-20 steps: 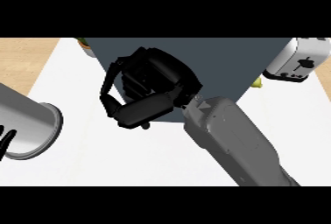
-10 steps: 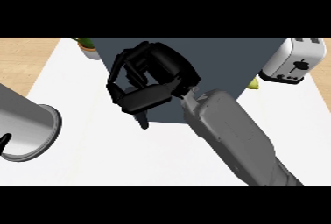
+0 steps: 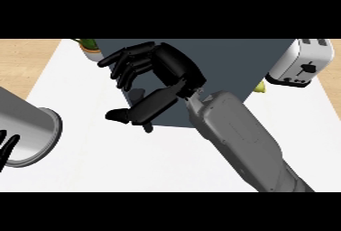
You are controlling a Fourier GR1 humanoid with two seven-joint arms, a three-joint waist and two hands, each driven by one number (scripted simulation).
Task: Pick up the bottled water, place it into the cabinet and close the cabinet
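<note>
One arm shows over the white counter [image 3: 166,162], which fills the view from its far edge down to the near one. The largest thing on it is the dark blue-grey cabinet [image 3: 226,63], a block standing at the counter's far edge, a little right of the middle. The right forearm [image 3: 240,140], grey, comes up from the near right corner and ends just in front of the cabinet's near edge. A large round metal canister, also grey, stands at the counter's left edge. A white toaster [image 3: 303,61] stands at the far right corner, just beside the cabinet. The right hand [image 3: 163,72] lies over the cabinet's left part with fingers spread apart and lightly bent, thumb stretched down toward the counter, nothing between them. The left hand [image 3: 8,146] shows only as dark fingertips at the left edge; whether it is spread or curled I cannot tell. A green plant in a pot peeks out at the cabinet's far left corner, and a small yellow-green thing at its right side. The bottled water cannot be seen anywhere.
</note>
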